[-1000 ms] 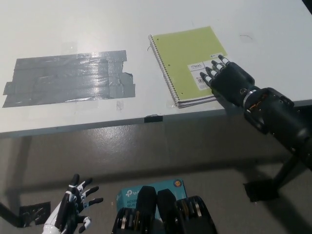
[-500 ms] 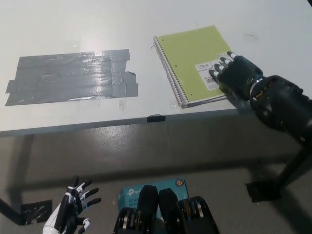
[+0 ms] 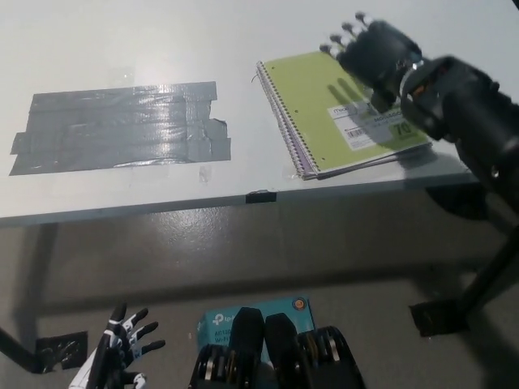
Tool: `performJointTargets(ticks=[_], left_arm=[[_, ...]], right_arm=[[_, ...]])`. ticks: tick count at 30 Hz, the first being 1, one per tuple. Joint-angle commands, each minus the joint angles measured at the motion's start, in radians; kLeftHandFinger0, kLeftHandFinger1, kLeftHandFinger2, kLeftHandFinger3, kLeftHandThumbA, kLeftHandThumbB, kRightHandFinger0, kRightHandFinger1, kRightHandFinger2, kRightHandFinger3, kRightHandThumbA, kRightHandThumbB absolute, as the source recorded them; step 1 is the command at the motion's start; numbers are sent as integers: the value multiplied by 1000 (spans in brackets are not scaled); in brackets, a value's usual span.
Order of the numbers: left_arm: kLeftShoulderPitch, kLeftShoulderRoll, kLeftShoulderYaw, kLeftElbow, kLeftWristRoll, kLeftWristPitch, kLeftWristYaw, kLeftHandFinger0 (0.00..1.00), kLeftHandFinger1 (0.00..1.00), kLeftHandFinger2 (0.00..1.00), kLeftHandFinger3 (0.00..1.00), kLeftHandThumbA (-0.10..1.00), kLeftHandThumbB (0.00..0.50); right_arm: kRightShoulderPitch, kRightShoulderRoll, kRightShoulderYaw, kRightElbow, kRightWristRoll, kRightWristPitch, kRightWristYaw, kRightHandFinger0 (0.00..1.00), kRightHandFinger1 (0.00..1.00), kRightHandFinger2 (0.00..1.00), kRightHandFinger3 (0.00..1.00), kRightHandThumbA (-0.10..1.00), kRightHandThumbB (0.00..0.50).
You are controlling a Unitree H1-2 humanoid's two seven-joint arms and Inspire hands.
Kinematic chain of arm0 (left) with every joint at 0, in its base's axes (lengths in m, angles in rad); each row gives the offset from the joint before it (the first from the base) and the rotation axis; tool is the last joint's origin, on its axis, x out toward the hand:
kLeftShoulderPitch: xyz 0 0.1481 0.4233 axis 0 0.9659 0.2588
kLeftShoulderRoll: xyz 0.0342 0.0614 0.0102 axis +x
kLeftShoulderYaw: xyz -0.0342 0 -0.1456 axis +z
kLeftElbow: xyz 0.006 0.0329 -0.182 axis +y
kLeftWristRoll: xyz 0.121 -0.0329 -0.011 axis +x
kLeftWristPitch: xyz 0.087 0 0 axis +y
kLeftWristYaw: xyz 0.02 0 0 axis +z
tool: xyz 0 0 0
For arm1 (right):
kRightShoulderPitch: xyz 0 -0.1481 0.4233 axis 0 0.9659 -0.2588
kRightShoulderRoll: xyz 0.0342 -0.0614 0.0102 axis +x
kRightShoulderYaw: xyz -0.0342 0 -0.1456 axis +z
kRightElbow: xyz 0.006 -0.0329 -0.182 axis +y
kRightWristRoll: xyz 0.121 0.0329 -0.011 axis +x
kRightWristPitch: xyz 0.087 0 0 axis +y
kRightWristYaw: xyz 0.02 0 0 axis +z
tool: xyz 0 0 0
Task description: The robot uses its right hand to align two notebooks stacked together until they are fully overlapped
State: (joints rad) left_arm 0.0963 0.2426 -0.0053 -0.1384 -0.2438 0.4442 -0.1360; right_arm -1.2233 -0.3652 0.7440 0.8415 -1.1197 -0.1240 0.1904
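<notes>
My black right hand, fingers apart and empty, hovers over the far edge of the lime-green spiral notebooks stacked by the white table's near edge; a careless nudge could slide them off.

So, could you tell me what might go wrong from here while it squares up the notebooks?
1. The stack lies close to the table's front edge, so a push toward that side could tip it off.
2. The right robot hand hangs over the green notebook, apparently above it; a flat press may drag both books together, leaving the lower notebook showing.
The left robot hand rests low, too far away to steady anything.
</notes>
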Motion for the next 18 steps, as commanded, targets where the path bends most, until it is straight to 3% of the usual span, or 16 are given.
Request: performJointTargets(ticks=[1, 3, 7, 10, 12, 13, 18], left_arm=[[23, 2, 5, -7, 2, -47, -29, 863, 816, 926, 1000, 1000, 500], [29, 4, 4, -12, 2, -46, -30, 906, 833, 934, 1000, 1000, 500], [33, 1, 7, -9, 4, -45, -24, 856, 839, 959, 1000, 1000, 500], [40, -3, 12, -17, -1, -30, -19, 836, 836, 968, 1000, 1000, 500], [47, -3, 13, -21, 5, -32, -17, 771, 778, 926, 1000, 1000, 500], [47, -7, 14, -19, 1, -35, -17, 800, 768, 921, 1000, 1000, 500], [53, -9, 14, -23, -7, -34, -25, 775, 790, 960, 1000, 1000, 500]], right_arm=[[-86, -18, -35, -35, 31, -11, 5, 1000, 1000, 1000, 1000, 1000, 279], [-101, -44, -43, -46, 26, -16, -12, 1000, 1000, 1000, 1000, 1000, 280], [-123, -71, -96, -52, 64, 10, 18, 1000, 1000, 1000, 1000, 1000, 324], [-99, -90, -165, -117, 100, 48, 41, 1000, 1000, 1000, 1000, 1000, 321], [-28, -122, -267, -257, 167, 77, 44, 1000, 1000, 1000, 1000, 1000, 333], [24, -137, -319, -363, 195, 98, 66, 1000, 1000, 1000, 1000, 1000, 311], [274, -194, -480, -826, 275, 216, 203, 1000, 1000, 1000, 1000, 1000, 295]])
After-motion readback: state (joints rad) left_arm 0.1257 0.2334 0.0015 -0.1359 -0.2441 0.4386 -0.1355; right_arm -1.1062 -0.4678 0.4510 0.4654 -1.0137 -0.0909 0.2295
